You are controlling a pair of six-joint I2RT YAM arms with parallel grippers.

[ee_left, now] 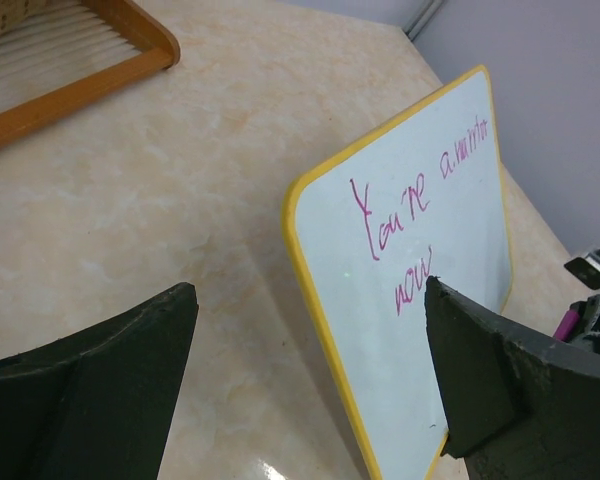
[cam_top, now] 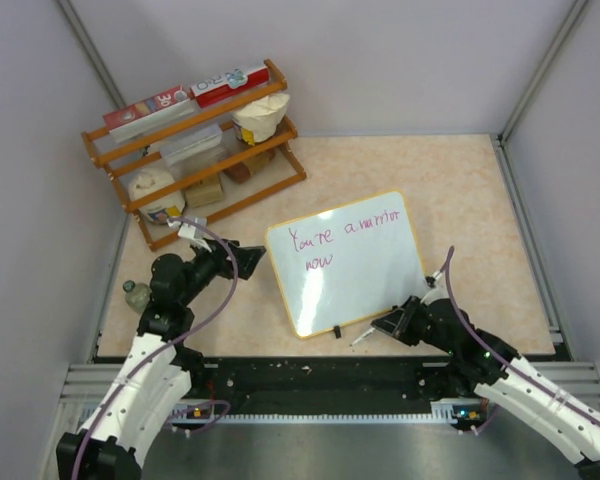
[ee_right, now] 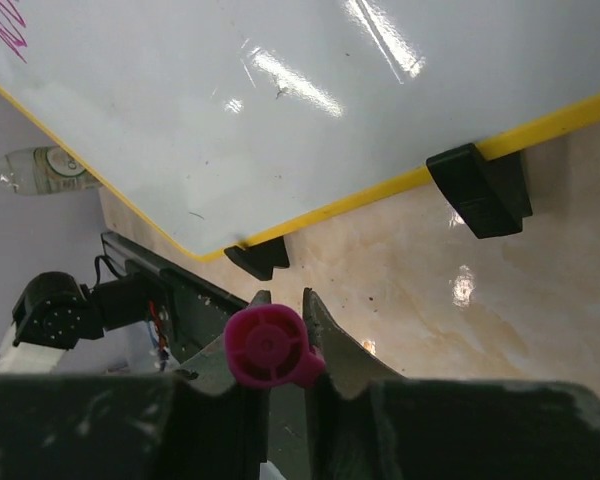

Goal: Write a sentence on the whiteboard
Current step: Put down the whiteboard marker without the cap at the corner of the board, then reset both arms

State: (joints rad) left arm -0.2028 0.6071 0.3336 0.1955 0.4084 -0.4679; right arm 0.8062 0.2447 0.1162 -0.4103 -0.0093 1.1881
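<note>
Jaws: left gripper (cam_top: 248, 260) spread wide, empty; right gripper (cam_top: 384, 326) clamped on pink marker (ee_right: 267, 347). Whiteboard (cam_top: 350, 270) propped up on beige marbled table (cam_top: 460, 190), pink script on it; grey walls (cam_top: 380, 60) around. Board's left edge just beside left gripper, near edge close to right gripper.

1. A slatted wooden rack (cam_top: 195, 150) stands angled at the far left of the beige marbled table (cam_top: 460, 190).
2. Long red-and-white boxes (cam_top: 230, 83) lie on top of it, with pale bags (cam_top: 262, 117) on the shelves below.
3. A small clear bottle (cam_top: 135, 294) sits at the table's left edge.
</note>
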